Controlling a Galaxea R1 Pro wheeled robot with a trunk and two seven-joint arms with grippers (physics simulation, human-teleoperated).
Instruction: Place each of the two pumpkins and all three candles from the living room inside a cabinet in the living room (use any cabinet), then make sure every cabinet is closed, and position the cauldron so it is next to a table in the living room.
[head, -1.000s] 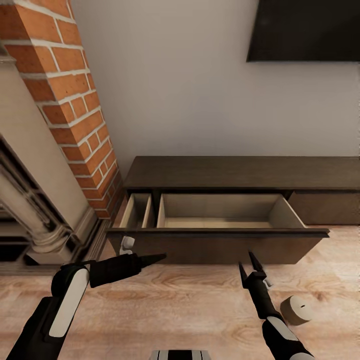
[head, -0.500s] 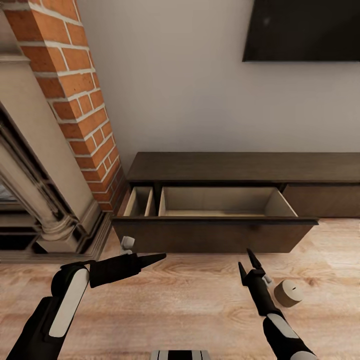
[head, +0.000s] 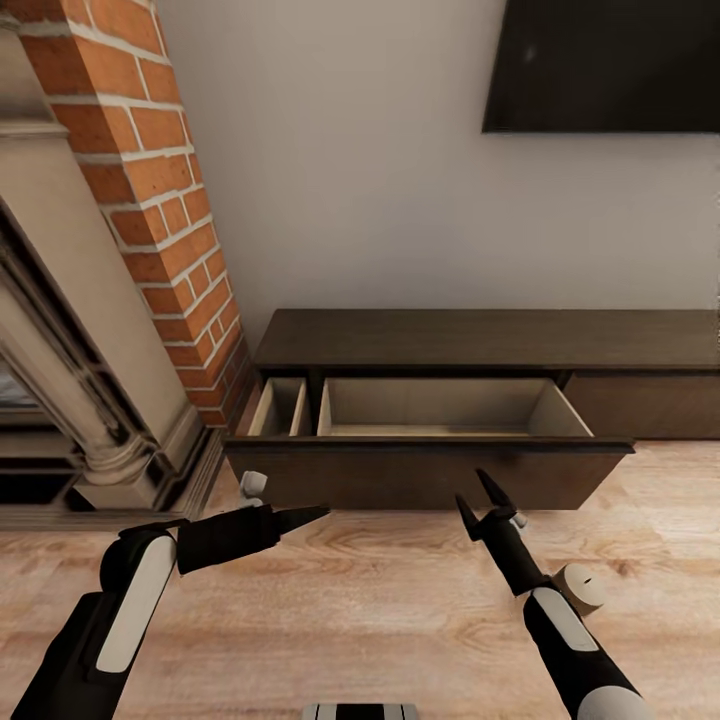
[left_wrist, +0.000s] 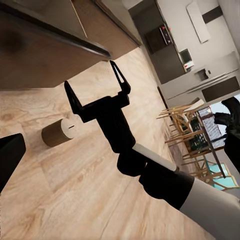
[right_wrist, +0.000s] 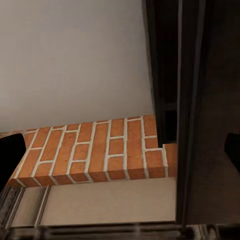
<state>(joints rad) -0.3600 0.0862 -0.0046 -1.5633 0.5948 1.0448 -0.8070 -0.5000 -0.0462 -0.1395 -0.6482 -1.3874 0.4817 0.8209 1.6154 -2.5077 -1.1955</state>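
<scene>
The long dark-brown cabinet (head: 480, 340) stands against the wall with its wide drawer (head: 430, 468) pulled out, showing a bare tan interior (head: 440, 405). One grey-brown candle (head: 585, 587) lies on the wood floor to the right, partly behind my right forearm. My right gripper (head: 476, 494) is open, just in front of the drawer front and left of the candle. The left wrist view shows that gripper (left_wrist: 95, 82) open with nothing in it, the candle (left_wrist: 59, 132) beside it and the drawer front (left_wrist: 40, 55) behind. My left gripper (head: 312, 516) hovers low before the drawer's left end, fingers apart.
A brick chimney (head: 150, 200) and a carved fireplace surround (head: 70, 400) stand close on the left. A dark TV (head: 610, 60) hangs above the cabinet. A closed drawer front (head: 650, 405) lies to the right. Open wood floor (head: 380, 620) spreads in front; chairs (left_wrist: 185, 117) show far off.
The view pulled back slightly from the cabinet. My right gripper swung left and tilted toward the drawer front; the candle now sits partly behind its forearm. The left arm barely moved.
</scene>
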